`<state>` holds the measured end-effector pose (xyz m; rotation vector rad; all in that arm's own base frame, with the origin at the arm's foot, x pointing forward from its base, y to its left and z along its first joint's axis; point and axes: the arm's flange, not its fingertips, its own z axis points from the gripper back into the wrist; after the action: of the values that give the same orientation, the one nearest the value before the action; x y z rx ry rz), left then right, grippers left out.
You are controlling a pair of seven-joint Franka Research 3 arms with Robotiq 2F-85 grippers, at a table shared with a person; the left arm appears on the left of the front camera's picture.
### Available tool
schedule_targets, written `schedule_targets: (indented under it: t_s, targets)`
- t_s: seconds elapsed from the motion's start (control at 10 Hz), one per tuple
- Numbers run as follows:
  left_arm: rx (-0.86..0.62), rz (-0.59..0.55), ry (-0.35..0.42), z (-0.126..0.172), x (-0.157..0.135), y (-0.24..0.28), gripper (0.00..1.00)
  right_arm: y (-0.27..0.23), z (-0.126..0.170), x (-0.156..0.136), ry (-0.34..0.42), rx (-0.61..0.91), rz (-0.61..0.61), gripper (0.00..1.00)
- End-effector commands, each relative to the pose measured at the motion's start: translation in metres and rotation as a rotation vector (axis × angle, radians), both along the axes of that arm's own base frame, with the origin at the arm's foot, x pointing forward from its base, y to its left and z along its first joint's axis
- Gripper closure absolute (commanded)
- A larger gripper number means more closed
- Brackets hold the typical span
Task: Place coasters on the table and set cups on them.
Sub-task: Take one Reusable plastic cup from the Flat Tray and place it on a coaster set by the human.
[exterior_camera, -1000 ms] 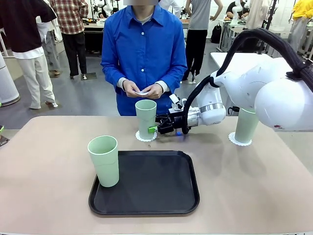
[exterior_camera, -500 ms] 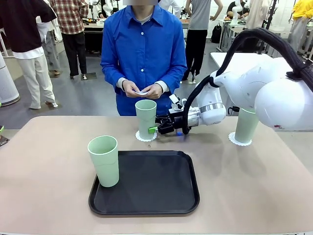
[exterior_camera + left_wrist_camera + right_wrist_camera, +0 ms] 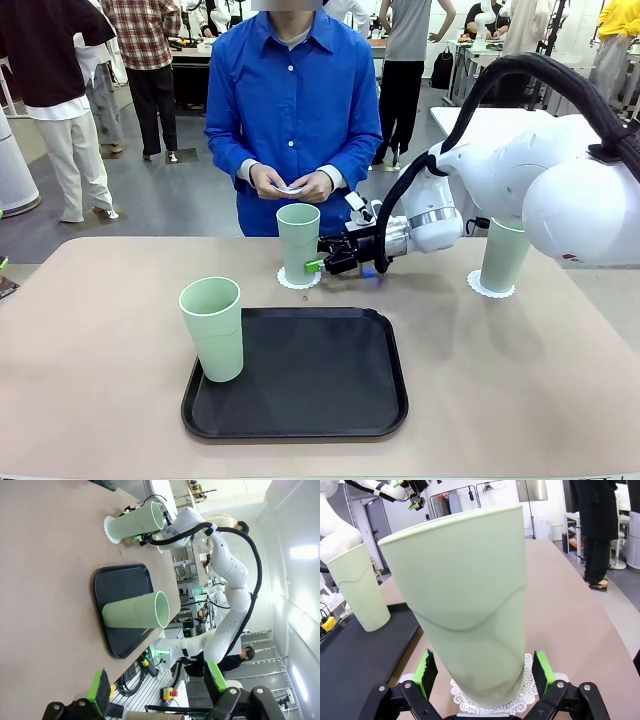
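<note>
A mint-green cup (image 3: 298, 238) stands upright on a white lacy coaster (image 3: 298, 279) at the table's far middle. My right gripper (image 3: 318, 263) is at its right side, low by the base, open. In the right wrist view the green pads (image 3: 426, 672) flank this cup (image 3: 465, 595) with small gaps, above the coaster (image 3: 490, 702). A second cup (image 3: 502, 254) stands on a coaster (image 3: 490, 289) at the far right. The third cup (image 3: 213, 328) stands on the black tray (image 3: 320, 400). My left gripper (image 3: 156, 685) is open and holds nothing, far from the cups. The person's hands hold a white coaster (image 3: 291, 188).
The person in a blue shirt (image 3: 295, 100) stands at the far edge, right behind the middle cup. The beige table (image 3: 90, 330) has bare room left of the tray and at the front right. The right arm's bulky elbow (image 3: 570, 200) hangs over the far right cup.
My right gripper has edged very slightly to the right of the middle cup. The cups, the tray and the person's hands have stayed put.
</note>
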<state>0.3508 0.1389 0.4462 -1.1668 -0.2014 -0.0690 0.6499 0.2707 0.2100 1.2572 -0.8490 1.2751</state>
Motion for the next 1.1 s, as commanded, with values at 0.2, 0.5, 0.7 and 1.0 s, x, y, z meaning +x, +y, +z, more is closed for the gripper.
schedule_targets:
  t_s: [0.2,0.5,0.7,1.0]
  targets:
    - [-0.012,-0.002,-0.009,0.001,-0.001,0.000,0.00,-0.007,0.012,0.005,0.004,-0.057,0.000,0.00]
    - [-0.012,-0.002,-0.009,0.001,-0.001,0.000,0.00,-0.018,0.021,0.004,-0.004,-0.073,-0.014,0.00]
    - [-0.012,-0.002,-0.009,0.001,-0.001,0.000,0.00,-0.030,0.034,0.001,-0.024,-0.111,-0.036,0.00]
    - [-0.012,-0.002,-0.009,0.001,-0.001,0.000,0.00,-0.048,0.079,-0.015,-0.076,-0.237,-0.100,0.00]
